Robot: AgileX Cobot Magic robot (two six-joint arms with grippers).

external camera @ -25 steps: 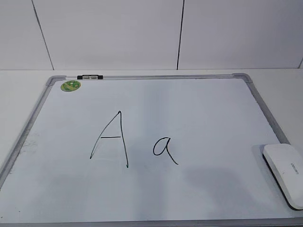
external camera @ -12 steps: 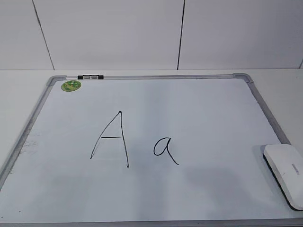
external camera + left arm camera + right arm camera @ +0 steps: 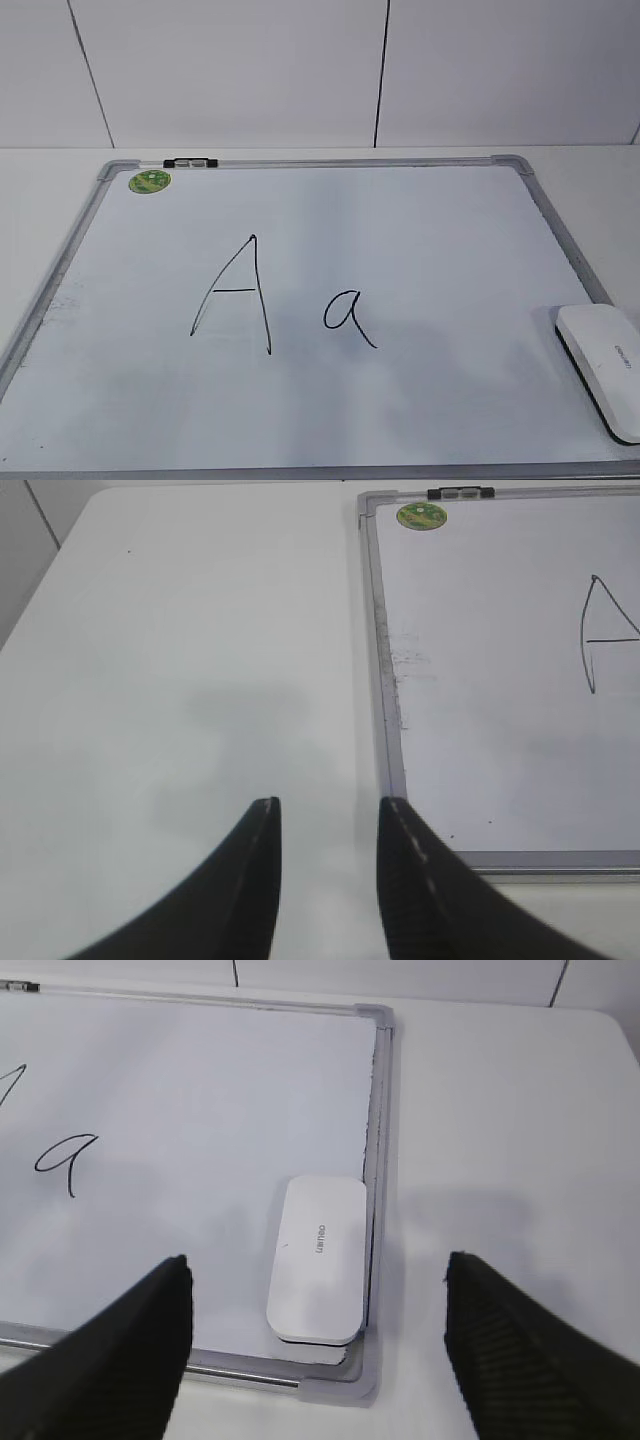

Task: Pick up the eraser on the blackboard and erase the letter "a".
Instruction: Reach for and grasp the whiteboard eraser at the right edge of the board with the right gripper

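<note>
The blackboard (image 3: 420,230), a white dry-erase board with a grey frame, lies flat on the table. The small letter "a" (image 3: 349,318) is at its middle, right of a tall capital "A" (image 3: 235,295). The white eraser (image 3: 602,365) lies at the board's front right corner. In the right wrist view the eraser (image 3: 318,1256) lies against the frame, and my right gripper (image 3: 316,1280) hangs above it, wide open and empty. The "a" (image 3: 66,1158) shows at the left there. My left gripper (image 3: 328,815) is open and empty over bare table left of the board (image 3: 500,700).
A green round sticker (image 3: 149,181) and a small black-and-white clip (image 3: 190,162) sit at the board's far left corner. White table (image 3: 180,660) surrounds the board. A white panelled wall (image 3: 240,70) stands behind. Neither arm shows in the exterior view.
</note>
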